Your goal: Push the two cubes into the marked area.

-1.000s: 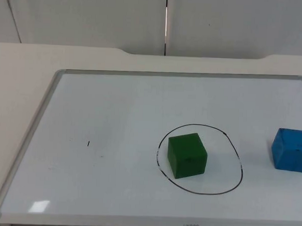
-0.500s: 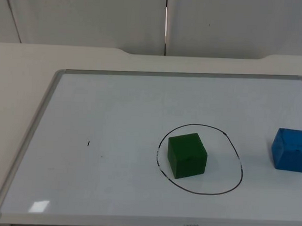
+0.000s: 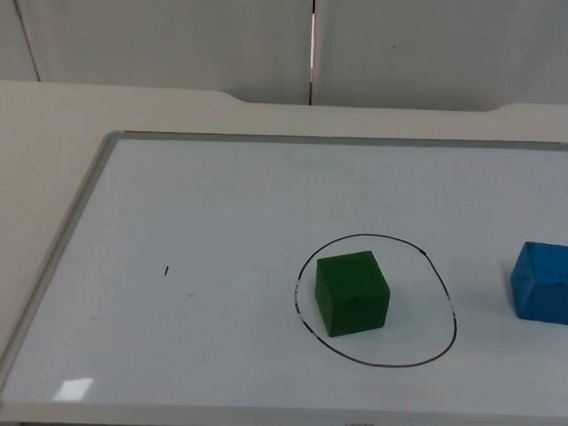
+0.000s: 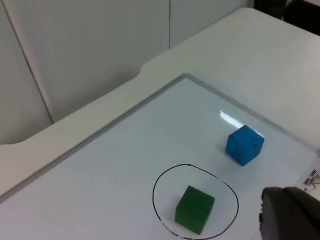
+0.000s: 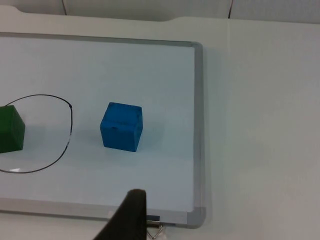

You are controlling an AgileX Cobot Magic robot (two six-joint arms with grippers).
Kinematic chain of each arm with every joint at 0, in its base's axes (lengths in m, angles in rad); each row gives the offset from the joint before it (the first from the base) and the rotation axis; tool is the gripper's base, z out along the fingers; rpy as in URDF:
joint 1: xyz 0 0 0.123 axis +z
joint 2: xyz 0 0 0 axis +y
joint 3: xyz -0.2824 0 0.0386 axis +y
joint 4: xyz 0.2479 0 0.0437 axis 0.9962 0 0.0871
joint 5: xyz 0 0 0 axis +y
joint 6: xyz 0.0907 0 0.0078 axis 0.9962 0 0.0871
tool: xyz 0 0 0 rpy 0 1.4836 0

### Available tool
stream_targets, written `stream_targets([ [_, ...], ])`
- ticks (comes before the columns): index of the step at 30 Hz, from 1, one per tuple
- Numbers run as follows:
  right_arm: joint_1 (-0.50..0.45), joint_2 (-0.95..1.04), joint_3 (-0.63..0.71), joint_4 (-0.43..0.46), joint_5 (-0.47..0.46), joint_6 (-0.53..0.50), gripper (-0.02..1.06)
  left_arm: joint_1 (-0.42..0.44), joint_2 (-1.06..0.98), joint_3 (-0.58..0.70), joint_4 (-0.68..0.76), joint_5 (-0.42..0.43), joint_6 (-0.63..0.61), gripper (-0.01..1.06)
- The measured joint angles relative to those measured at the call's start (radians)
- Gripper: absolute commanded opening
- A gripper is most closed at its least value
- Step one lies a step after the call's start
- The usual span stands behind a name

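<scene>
Green cube point(image 3: 352, 293) sits inside the drawn black ring point(image 3: 447, 305), toward the ring's left part and close to the line there. Blue cube point(image 3: 546, 282) is outside the ring, well apart from the line, on the whiteboard point(image 3: 171, 199) near its right frame. One cube done, one left, judging by where they lie.

Left gripper point(image 4: 287, 215): one dark fingertip seen from its own wrist camera, high above the board, green cube ahead and below it, blue cube further ahead. The fingers are closed. It is moving.

Right gripper point(image 5: 131, 216): one dark fingertip seen from its wrist camera, hanging near the board's lower frame; blue cube lies just ahead of the tip, the ring and the green cube off to one side of it. Finger state can't be told. This arm is the closer one for the blue cube.

Handling guess: both cubes look rigid, light, probably foam or wood, flat faces. The board is glossy, so the blue cube should slide easily and could spin if hit off-centre. No grip needed; contact low and centred on the face pointing away from the ring, then push slowly. Risk: bumping the green cube out over the line.
</scene>
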Motion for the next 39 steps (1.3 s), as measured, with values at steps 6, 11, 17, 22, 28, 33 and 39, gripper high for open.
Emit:
stream_targets([
  [6, 0.0, 0.0, 0.0, 0.0, 0.0, 0.0, 1.05, 0.0, -0.176, 0.121, 0.031, 0.023, -0.059, 0.0],
  [11, 0.0, 0.0, 0.0, 0.0, 0.0, 0.0, 1.05, 0.0, -0.319, 0.229, 0.038, 0.052, -0.073, 0.0],
  [17, 0.0, 0.0, 0.0, 0.0, 0.0, 0.0, 1.05, 0.0, -0.499, 0.25, 0.066, 0.097, -0.096, 0.0],
  [22, 0.0, 0.0, 0.0, 0.0, 0.0, 0.0, 1.05, 0.0, -0.587, 0.25, 0.129, 0.229, -0.151, 0.0],
  [28, 0.0, 0.0, 0.0, 0.0, 0.0, -0.001, 1.05, 0.0, -0.691, 0.262, 0.161, 0.317, -0.191, 0.0],
  [33, 0.0, 0.0, 0.0, 0.0, 0.0, -0.001, 1.05, 0.0, -0.746, 0.309, 0.161, 0.325, -0.211, 0.0],
  [39, 0.0, 0.0, 0.0, 0.0, 0.0, -0.002, 1.05, 0.0, -0.746, 0.381, 0.161, 0.33, -0.227, 0.0],
])
